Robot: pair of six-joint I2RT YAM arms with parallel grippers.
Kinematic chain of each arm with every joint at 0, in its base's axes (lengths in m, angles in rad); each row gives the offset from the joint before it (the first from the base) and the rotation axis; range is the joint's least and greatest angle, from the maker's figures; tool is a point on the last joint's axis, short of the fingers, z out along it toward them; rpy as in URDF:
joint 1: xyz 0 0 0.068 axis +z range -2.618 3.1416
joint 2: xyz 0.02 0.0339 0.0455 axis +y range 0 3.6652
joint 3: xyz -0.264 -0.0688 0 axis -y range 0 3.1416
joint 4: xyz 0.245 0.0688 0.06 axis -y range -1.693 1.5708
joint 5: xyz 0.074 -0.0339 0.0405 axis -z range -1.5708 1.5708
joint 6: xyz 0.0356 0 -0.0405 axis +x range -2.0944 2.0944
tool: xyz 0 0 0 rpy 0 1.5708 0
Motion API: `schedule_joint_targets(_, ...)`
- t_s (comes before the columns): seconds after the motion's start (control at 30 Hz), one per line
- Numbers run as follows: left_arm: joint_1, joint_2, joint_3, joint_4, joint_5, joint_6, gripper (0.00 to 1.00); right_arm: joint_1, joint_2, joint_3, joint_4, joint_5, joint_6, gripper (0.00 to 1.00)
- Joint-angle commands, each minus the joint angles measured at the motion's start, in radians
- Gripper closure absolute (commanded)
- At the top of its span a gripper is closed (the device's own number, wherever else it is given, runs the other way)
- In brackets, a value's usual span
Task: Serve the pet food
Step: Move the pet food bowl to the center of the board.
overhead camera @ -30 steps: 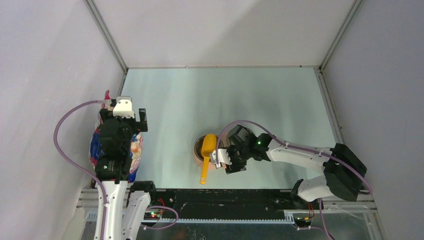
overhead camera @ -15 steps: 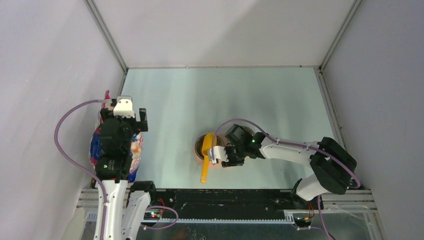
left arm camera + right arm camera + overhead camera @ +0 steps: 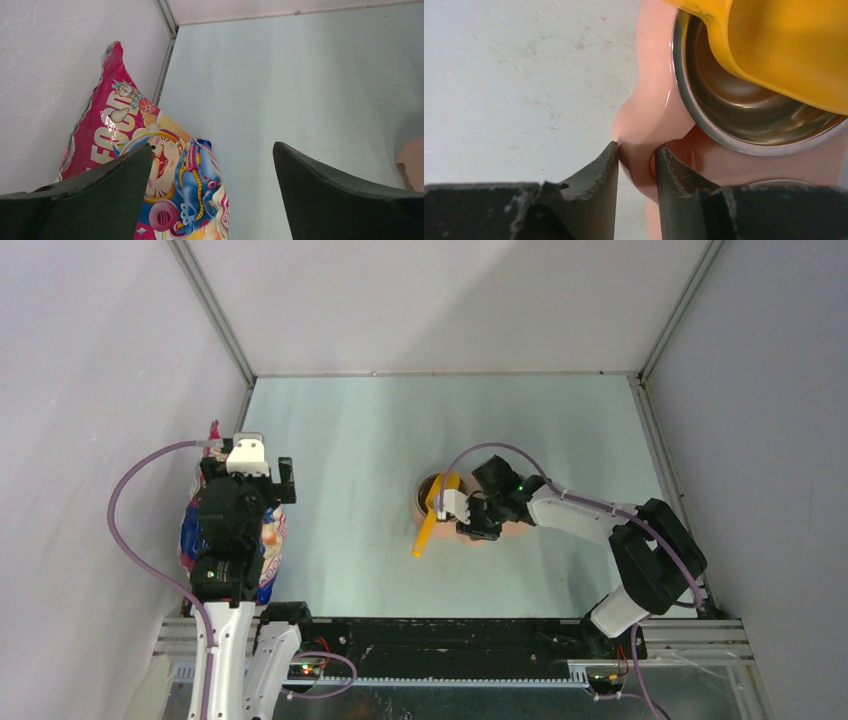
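Worktop (image 3: 350, 440): pale blue-green sheet, matte, with faint scuffs and specks; closed in by plain white walls (image 3: 450, 300) at the back and both sides, with metal strips (image 3: 215, 320) running along the corners. Black rail (image 3: 450, 635) along the near edge, carrying both arm bases. Bag (image 3: 150, 165): glossy, pink and blue, cartoon-printed, lying on the worktop at the far left against the side wall. Left hand (image 3: 212, 147): spread wide, hanging above the bag and touching nothing. Pink holder (image 3: 649, 100): near the middle of the worktop, with a steel bowl (image 3: 734, 115) set into it; the part of the bowl's inside that shows is bare metal. Yellow scoop (image 3: 784, 45): resting across the bowl, its handle pointing towards the near edge. Right hand (image 3: 636, 147): pinching the outer rim of the pink holder. Pet food: not made out in any view; its place cannot be told.
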Motion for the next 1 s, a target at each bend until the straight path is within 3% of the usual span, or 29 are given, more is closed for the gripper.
schedule_joint_targets(0.0, 0.008, -0.009, -0.005, 0.023, 0.020, -0.001, 0.02, -0.087, 0.029, 0.050, -0.016, 0.043, -0.106, 0.71)
schedule_joint_targets(0.4, 0.007, -0.007, -0.005, 0.023, 0.023, -0.004, 0.02, -0.306, 0.181, 0.164, -0.091, 0.124, -0.307, 0.70)
schedule_joint_targets(0.97, 0.008, 0.008, -0.007, 0.025, 0.023, -0.003, 0.02, -0.550, 0.328, 0.234, 0.008, 0.282, -0.517, 0.66)
